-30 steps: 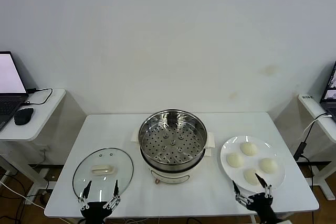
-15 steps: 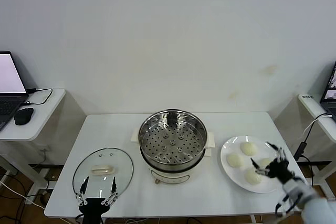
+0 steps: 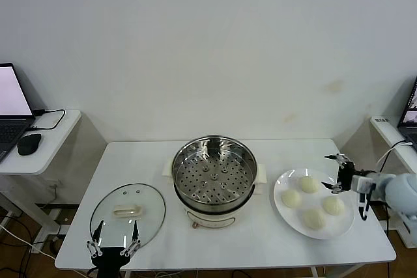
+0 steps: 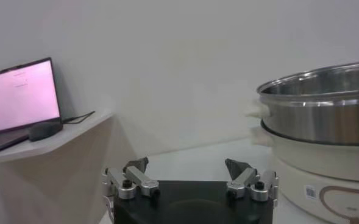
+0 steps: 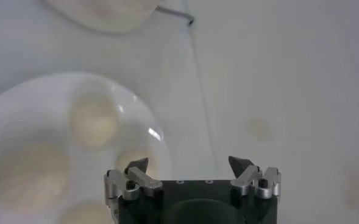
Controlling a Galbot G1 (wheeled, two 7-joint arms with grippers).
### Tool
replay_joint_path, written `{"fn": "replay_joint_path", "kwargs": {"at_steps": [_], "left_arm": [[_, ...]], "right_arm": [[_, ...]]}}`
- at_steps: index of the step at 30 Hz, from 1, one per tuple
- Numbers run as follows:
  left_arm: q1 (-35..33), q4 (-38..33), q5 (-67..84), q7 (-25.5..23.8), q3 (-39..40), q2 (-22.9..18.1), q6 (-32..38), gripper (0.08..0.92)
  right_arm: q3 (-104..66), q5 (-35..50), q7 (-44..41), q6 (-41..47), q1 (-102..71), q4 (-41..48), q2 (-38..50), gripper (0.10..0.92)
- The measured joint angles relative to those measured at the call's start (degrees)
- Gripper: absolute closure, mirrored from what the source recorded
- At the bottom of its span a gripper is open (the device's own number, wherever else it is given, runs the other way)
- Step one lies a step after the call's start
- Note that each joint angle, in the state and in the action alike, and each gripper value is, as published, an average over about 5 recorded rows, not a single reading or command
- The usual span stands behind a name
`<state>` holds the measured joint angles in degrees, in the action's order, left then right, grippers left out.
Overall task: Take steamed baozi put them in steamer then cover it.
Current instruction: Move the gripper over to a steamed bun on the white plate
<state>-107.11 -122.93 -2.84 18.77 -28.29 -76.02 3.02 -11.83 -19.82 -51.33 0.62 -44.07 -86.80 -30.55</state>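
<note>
Below right claw (image 5: 189,163), half-cropped baozi (image 5: 83,213)

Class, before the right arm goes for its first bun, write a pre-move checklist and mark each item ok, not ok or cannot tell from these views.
1. Steamer uncovered and empty, perforated floor showing: ok.
2. Four baozi on the white plate, none taken: ok.
3. Right gripper open and holding nothing: ok.
4. Right gripper directly above a bun: not ok; it sits at the plate's far right edge.
5. Glass lid lying flat on the table, left of the steamer, out of the right arm's path: ok.
6. Left gripper open, parked at the table's near edge by the lid: ok.
</note>
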Motion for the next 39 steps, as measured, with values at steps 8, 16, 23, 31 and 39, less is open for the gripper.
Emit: {"fn": "replay_joint_path", "kwargs": {"at_steps": [8,16,23,31,39], "left_arm": [[-0.02,0.24,-0.27,0.11,-0.76,-0.02,0.00,0.177],[0.04,0.49,-0.38,0.11,-1.61,0.26,-0.01,0.177],[-0.26,0.52,-0.27,0.15,-2.59,0.36,0.06,0.177],[-0.02,1.16,-0.16,0.21,-2.95,0.34,0.24,0.177],[0.11,1.41,-0.11,0.22,-3.03,0.28,0.25,0.177]], "right_arm": [[13.47,-0.34,-5.77,-2.51,13.62,9.96,-1.25,0.202],[22.35,-0.64,-7.64,-3.98,21.52,17.44,-5.09,0.203],[27.15,-2.10,-8.22,-4.96,25.21,22.98,-8.99,0.203],[29.78,-4.03,-8.53,-5.40,27.12,27.19,-12.20,0.203],[31.08,-5.40,-8.55,-5.45,28.38,29.38,-13.76,0.252]]}}
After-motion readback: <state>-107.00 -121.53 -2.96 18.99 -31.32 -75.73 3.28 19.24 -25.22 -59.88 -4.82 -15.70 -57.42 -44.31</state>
